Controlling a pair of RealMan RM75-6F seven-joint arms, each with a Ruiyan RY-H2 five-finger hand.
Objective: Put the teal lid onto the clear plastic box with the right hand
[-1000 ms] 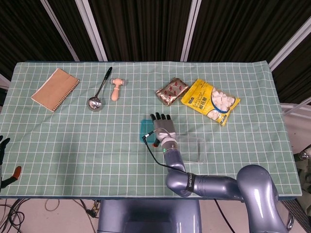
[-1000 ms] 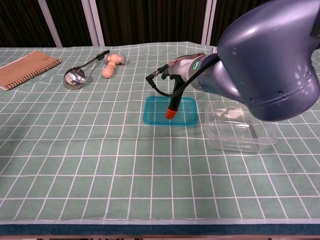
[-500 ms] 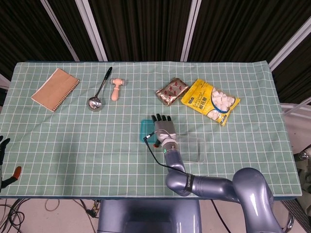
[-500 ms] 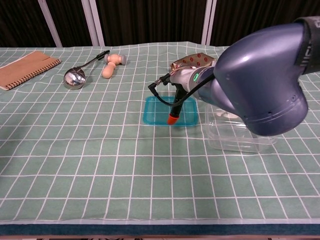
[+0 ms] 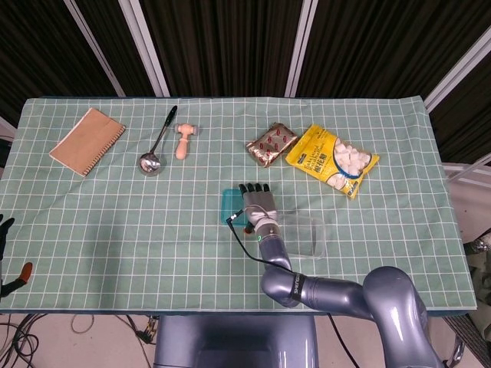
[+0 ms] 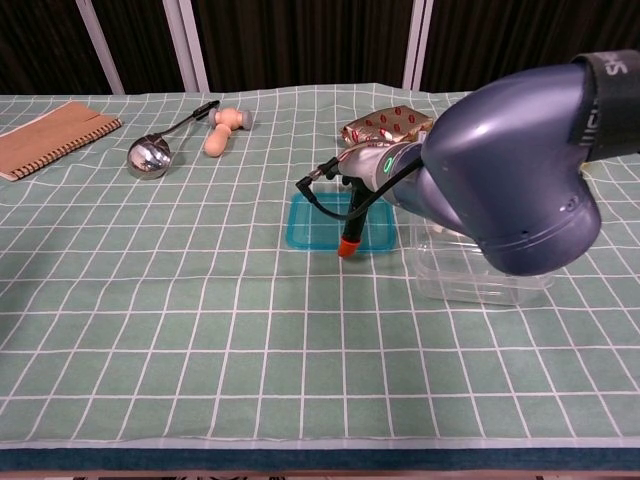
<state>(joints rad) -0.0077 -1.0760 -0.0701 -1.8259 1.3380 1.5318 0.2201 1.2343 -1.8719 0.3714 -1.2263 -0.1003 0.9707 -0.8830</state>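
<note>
Teal lid (image 6: 318, 222) and one clear box (image 6: 478, 268); right robot hand (image 5: 259, 203) spread above.

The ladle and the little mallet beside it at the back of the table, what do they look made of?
The ladle looks like polished metal, since its bowl gleams and mirrors the light, with a dark, probably plastic, handle. The mallet looks like pale unpainted wood, matte and light tan.

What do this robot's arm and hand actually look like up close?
The right arm is smooth, rounded, glossy blue-grey metal with a black band. The right hand has dark fingers on a silvery-grey palm, an orange-red tip, and a thin black cable looping beside the wrist. A small green light glows there.
</note>
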